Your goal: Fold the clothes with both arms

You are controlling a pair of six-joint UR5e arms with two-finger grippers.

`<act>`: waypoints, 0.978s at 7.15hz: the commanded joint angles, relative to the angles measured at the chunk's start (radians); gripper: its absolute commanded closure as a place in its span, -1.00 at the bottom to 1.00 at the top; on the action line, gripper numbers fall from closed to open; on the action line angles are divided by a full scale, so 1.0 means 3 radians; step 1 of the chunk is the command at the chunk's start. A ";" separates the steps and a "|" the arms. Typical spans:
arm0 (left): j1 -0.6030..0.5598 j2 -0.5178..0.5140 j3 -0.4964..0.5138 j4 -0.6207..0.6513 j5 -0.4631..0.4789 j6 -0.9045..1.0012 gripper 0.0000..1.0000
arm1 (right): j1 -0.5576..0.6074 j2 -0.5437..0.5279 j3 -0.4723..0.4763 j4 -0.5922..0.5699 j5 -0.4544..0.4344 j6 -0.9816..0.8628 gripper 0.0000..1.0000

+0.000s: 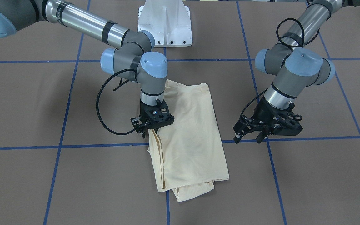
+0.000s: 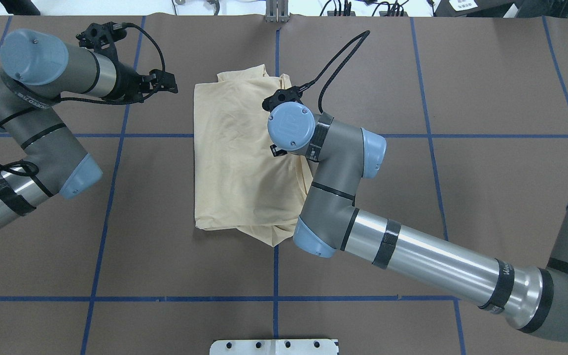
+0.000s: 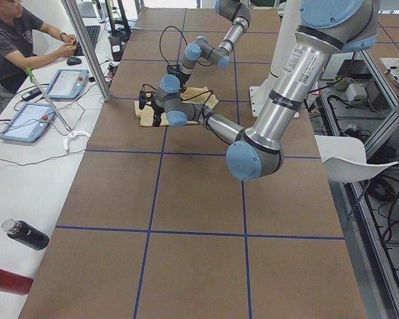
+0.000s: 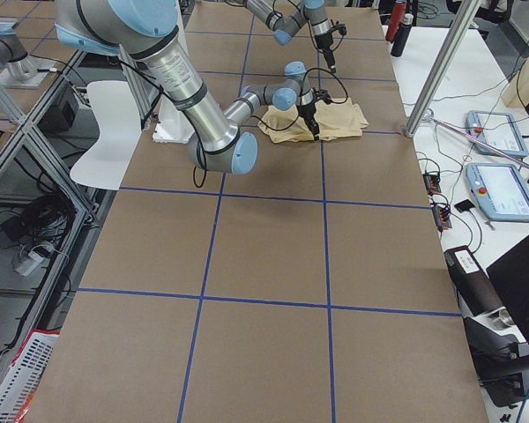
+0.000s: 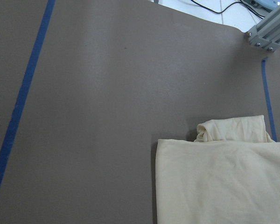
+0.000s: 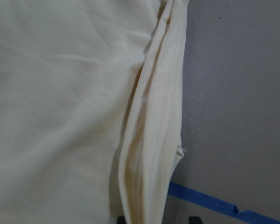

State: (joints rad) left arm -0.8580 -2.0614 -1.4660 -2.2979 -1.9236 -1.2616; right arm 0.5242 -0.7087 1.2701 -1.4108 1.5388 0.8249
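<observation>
The pale cream shirt (image 1: 189, 140) lies folded into a long rectangle in the middle of the brown table, and it also shows in the overhead view (image 2: 234, 162). No print shows. My right gripper (image 1: 149, 132) points down at the shirt's long edge and is half open around the bunched hem (image 6: 149, 186), with a fingertip showing on each side. From overhead, the right wrist (image 2: 291, 127) hides that gripper. My left gripper (image 1: 248, 138) hovers open and empty over bare table beside the shirt's other long edge, apart from it (image 2: 168, 83). The left wrist view shows a shirt corner (image 5: 224, 182).
The white pedestal base (image 1: 165, 22) stands at the table's robot side. Blue tape lines (image 1: 73, 145) grid the brown surface. A person (image 3: 20, 40) sits at a side bench with tablets (image 3: 66, 83), and bottles (image 3: 23, 234) lie nearby. A metal post (image 3: 86, 46) rises at the table's edge.
</observation>
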 commanded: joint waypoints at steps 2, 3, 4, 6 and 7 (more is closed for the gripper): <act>0.0017 -0.0001 0.0004 0.0000 0.0005 -0.0013 -1.00 | 0.0047 -0.0015 0.0000 -0.0007 0.0045 -0.0050 -0.07; 0.0017 -0.0001 0.0004 -0.0005 0.0005 -0.0013 -1.00 | 0.0103 -0.0025 0.0005 -0.0017 0.0152 -0.0090 -0.08; 0.0022 -0.0006 0.0004 0.0000 0.0005 -0.0013 -1.00 | 0.0154 -0.0081 0.0030 -0.0012 0.0219 -0.0136 -0.08; 0.0022 -0.0006 0.0004 0.0000 0.0005 -0.0013 -1.00 | 0.0231 -0.0265 0.0096 0.0008 0.0229 -0.0279 -0.08; 0.0022 -0.0001 0.0004 0.0000 0.0000 -0.0013 -1.00 | 0.0343 -0.0428 0.0325 -0.0027 0.0295 -0.0371 -0.08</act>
State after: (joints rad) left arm -0.8515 -2.0629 -1.4650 -2.2983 -1.9224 -1.2659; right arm 0.5944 -0.7865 1.3091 -1.4120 1.6108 0.7464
